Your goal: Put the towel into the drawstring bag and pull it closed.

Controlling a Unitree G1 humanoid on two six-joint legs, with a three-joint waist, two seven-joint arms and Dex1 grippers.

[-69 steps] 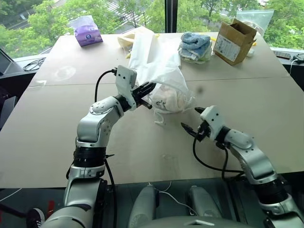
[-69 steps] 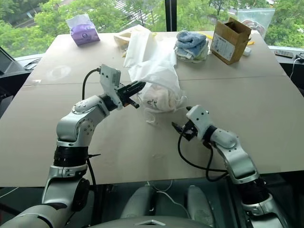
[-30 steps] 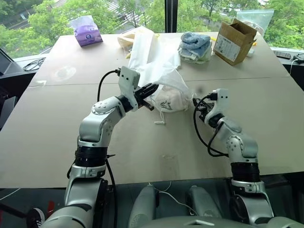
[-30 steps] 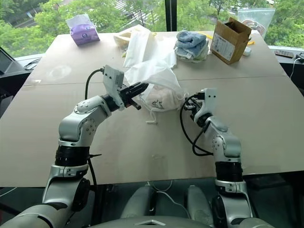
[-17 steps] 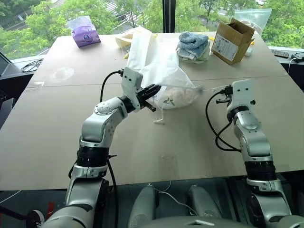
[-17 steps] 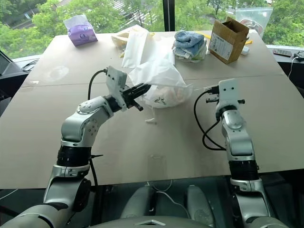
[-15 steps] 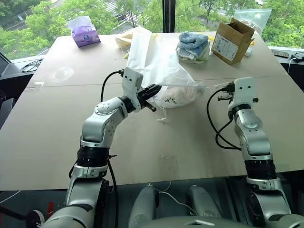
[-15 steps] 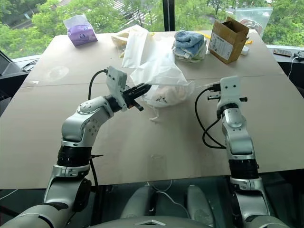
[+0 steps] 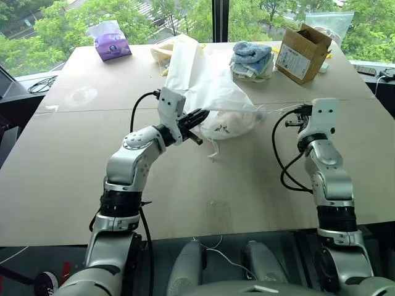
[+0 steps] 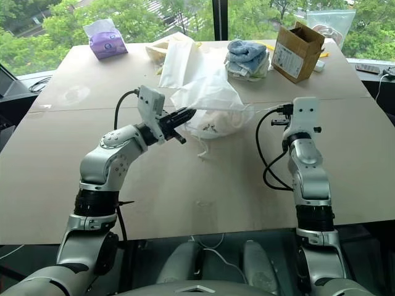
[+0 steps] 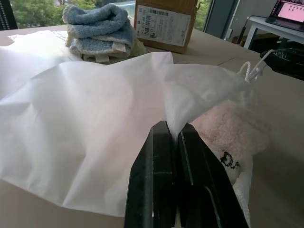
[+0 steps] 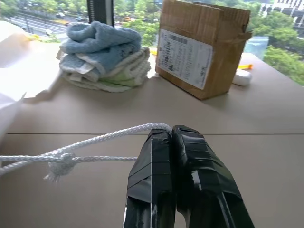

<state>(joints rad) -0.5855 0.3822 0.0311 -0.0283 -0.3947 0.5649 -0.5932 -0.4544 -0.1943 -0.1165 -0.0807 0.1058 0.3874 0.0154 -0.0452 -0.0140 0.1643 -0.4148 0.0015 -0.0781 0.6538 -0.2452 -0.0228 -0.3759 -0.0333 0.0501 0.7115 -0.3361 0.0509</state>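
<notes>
A purple tissue pack (image 9: 111, 41) sat at the far left corner of the table (image 9: 62, 160), well beyond and left of the left gripper (image 9: 199, 116); its printing was too small to read. The left gripper's two black fingers (image 11: 161, 156) were pressed together on a fold of the drawstring bag (image 9: 213, 92), pinching the thin white fabric near its mouth. Just past those fingertips, and to their right, the towel (image 11: 230, 137) lay inside the bag, cream and fuzzy, with a small dark printed mark (image 11: 229, 160) facing out; the mark looked like a few curly letters but could not be made out. The rest of the bag trailed away from the gripper toward the far edge of the table.

From the gathered mouth a white cord (image 12: 90, 142) ran taut to the right, knotted partway along, and ended between the fingers of the right gripper (image 12: 172, 130), which were closed tight on it. The right gripper was held up off the table, well to the right of the bag.

Beyond the right gripper and to its left sat a stack of light-blue and white towels (image 12: 102, 54). Directly beyond it stood a brown cardboard box (image 12: 202, 45) with a white shipping label (image 12: 185, 57) bearing a barcode and lines of fine print, none of it legible.
</notes>
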